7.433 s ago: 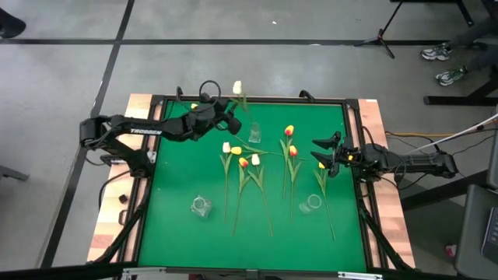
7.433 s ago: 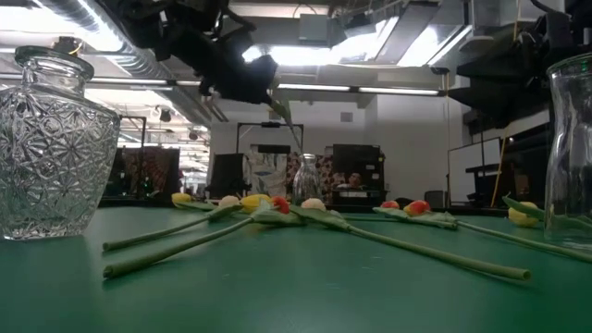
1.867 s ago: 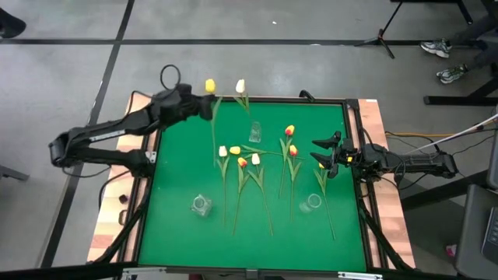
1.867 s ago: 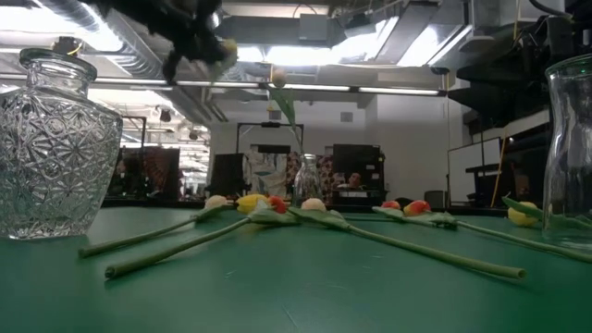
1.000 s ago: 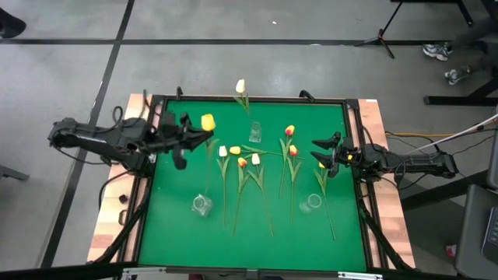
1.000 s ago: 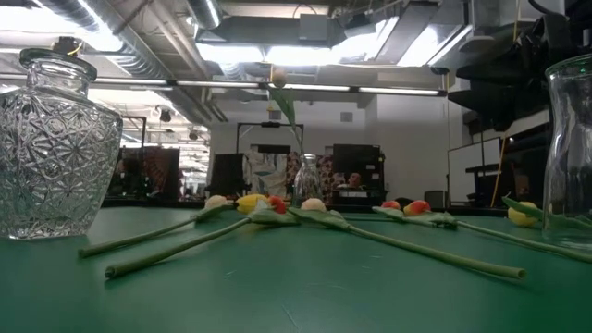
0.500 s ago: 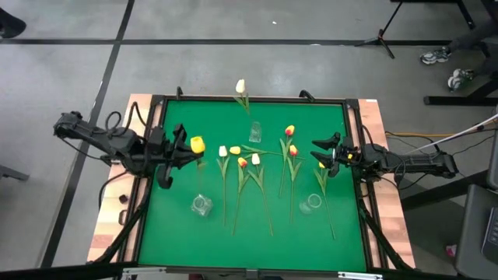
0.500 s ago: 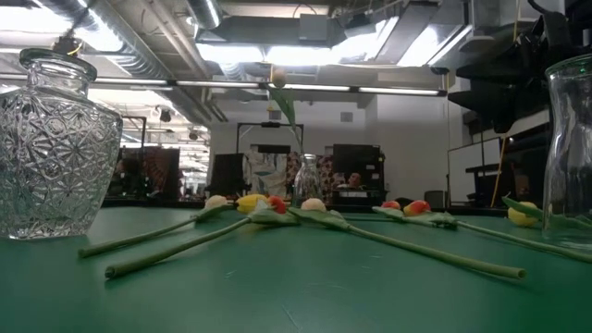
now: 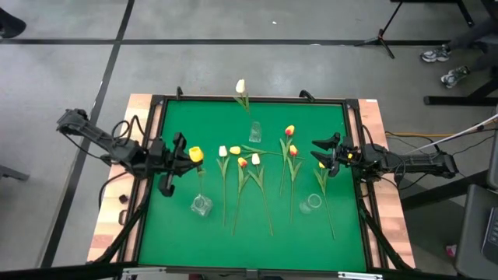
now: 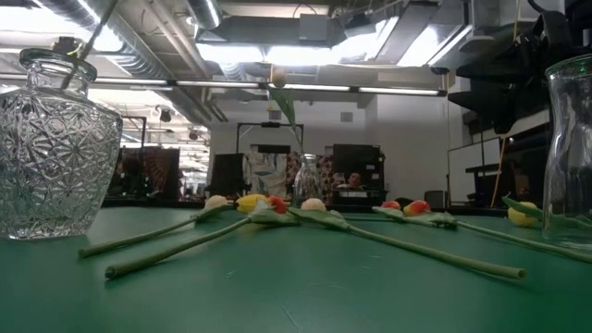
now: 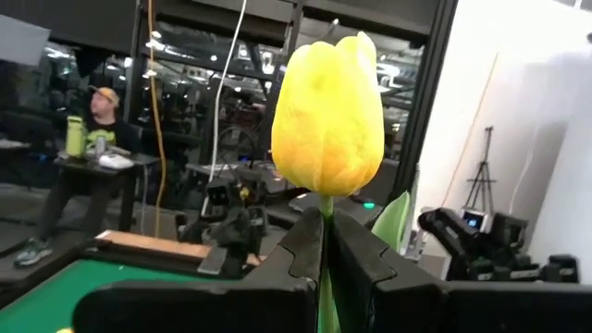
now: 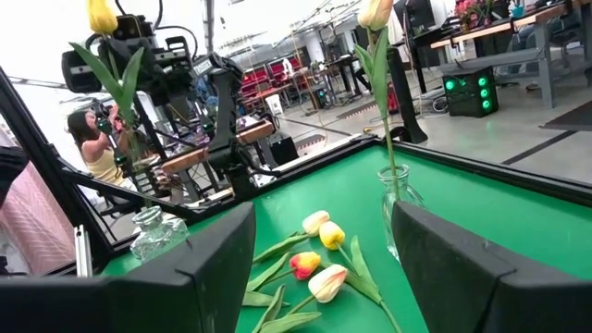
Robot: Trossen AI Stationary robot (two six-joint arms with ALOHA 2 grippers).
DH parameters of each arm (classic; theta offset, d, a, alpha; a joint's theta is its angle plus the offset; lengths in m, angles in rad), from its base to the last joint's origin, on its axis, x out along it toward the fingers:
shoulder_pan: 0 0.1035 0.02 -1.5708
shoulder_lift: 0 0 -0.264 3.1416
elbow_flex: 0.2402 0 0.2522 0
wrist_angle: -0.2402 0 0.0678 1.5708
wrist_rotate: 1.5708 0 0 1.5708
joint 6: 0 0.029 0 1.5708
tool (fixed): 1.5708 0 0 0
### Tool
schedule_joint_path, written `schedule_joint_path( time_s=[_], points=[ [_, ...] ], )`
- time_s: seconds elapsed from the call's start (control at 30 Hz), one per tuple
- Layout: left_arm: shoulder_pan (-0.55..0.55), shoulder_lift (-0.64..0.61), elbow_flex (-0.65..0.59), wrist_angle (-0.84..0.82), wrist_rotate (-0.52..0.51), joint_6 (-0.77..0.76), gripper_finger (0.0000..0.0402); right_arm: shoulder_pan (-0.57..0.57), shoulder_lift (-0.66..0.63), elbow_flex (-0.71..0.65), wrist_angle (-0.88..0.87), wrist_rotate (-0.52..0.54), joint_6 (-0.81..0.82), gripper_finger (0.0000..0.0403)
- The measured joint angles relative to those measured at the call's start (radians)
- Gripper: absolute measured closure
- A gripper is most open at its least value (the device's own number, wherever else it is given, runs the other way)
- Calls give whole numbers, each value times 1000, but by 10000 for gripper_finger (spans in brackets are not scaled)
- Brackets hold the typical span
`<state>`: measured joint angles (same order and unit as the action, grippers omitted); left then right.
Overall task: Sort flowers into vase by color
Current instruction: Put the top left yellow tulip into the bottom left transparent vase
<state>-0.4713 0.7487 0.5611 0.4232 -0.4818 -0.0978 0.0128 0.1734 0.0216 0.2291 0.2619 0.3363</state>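
My left gripper (image 9: 185, 155) is shut on a yellow tulip (image 9: 195, 154) above the mat's near left part. The tulip's head (image 11: 328, 116) stands above the fingers. Its thin stem (image 10: 97, 28) slants down to the mouth of the cut-glass vase (image 10: 55, 139), which also shows in the high view (image 9: 201, 204). My right gripper (image 9: 323, 153) is open and empty at the table's right side, over a lying tulip (image 9: 322, 177). A white tulip (image 9: 240, 86) stands in a small vase (image 9: 254, 132) at the far middle. Several tulips (image 9: 245, 167) lie on the mat. My left gripper pinches the yellow tulip's stem (image 11: 325, 205) between its two fingers, just below the head. The fingers come level from the table's left side and lie across the stem. The tulip stands upright, lifted clear of the mat; its stem hangs down to the vase's mouth (image 10: 57, 57).
A tall clear vase (image 9: 310, 204) stands at the near right. The green mat (image 9: 171, 233) has a raised black frame around it. People sit in the room beyond the table. Bare mat lies along the near edge.
My left gripper has carried the yellow tulip toward the table's near edge, to above the cut-glass vase. The tulip lay on the mat before and is now upright in the hold. Its stem now shows at the vase's mouth in the low view, where it did not before.
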Motion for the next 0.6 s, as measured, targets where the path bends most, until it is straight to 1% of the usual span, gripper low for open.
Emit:
schedule_joint_path(
  time_s=[0.2,0.5,0.6],
  points=[
    [-26,-13,-58,44,-32,-5,393,0,0,0,0,0,0,150],
    [-60,-43,-180,184,-104,-3,393,0,0,0,0,0,0,150],
    [-61,-52,-205,222,-110,-3,393,0,0,0,-1,0,0,150]
  ],
)
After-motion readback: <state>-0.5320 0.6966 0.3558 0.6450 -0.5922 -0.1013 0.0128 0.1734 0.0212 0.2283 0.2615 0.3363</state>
